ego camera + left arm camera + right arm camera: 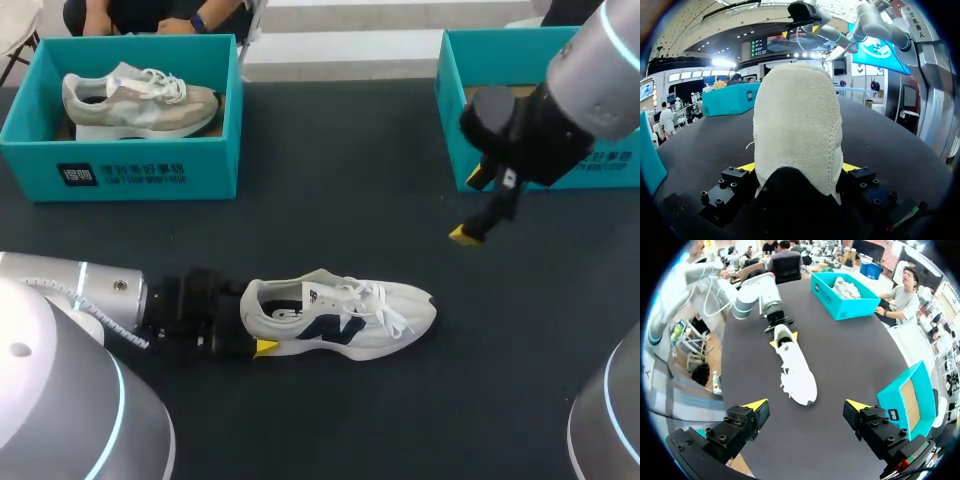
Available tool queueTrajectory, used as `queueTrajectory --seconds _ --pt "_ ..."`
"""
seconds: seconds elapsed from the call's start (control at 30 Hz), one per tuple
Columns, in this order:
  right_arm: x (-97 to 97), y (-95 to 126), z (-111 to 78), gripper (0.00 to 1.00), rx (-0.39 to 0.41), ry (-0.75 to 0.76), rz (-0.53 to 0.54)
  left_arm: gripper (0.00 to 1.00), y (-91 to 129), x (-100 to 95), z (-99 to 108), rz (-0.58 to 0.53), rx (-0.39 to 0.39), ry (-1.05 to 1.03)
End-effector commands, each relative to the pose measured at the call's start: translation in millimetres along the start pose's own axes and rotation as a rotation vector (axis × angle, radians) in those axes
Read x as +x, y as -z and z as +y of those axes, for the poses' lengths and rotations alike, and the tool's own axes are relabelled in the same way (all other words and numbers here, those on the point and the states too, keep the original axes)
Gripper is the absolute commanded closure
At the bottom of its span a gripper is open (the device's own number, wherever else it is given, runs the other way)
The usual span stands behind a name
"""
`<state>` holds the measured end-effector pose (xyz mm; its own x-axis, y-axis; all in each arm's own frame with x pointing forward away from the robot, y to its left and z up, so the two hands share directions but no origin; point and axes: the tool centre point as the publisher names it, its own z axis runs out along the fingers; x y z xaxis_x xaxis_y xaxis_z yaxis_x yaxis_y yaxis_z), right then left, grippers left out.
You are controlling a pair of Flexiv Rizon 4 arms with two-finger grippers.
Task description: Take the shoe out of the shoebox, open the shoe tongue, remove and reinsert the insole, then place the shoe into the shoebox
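Observation:
A white shoe with a dark side logo lies on its sole on the black table, toe to the right. My left gripper is at its heel. In the left wrist view the cream heel fills the gap, and both yellow fingertips press its sides. My right gripper hangs open above the table, right of the shoe and in front of the right teal shoebox. From the right wrist the shoe lies well ahead of the open right gripper, which holds nothing.
A second teal box at the back left holds a grey-beige shoe. The right box shows a bare cardboard floor. Dark table surface stretches between the boxes and in front of the shoe.

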<state>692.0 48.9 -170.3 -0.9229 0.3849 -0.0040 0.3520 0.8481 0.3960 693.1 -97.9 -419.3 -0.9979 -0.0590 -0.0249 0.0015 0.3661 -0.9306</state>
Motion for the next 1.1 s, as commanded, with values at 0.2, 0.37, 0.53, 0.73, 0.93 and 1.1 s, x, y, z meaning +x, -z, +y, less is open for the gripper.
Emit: queueTrajectory --seconds 0.2,0.37,0.53,0.73,0.93,1.1 --pt "7.2 -28 26.9 0.00 -0.029 -0.530 -0.158 1.00 1 0.9 0 -0.002 -0.004 0.000" --pt "7.2 -28 26.9 0.00 -0.029 -0.530 -0.158 1.00 1 0.9 0 -0.002 -0.004 0.000" --pt "7.2 -28 26.9 0.00 -0.029 -0.530 -0.158 1.00 1 0.9 0 -0.002 -0.004 0.000" --pt "7.2 -28 26.9 0.00 -0.029 -0.530 -0.158 1.00 1 0.9 0 -0.002 -0.004 0.000" --pt "7.2 -60 41.5 0.00 0.105 -0.532 -0.057 1.00 1 0.9 0 -0.002 -0.004 0.000" --pt "13.2 -89 52.4 0.00 0.151 -0.570 -0.045 1.00 1 0.9 0 -0.002 -0.004 0.000"
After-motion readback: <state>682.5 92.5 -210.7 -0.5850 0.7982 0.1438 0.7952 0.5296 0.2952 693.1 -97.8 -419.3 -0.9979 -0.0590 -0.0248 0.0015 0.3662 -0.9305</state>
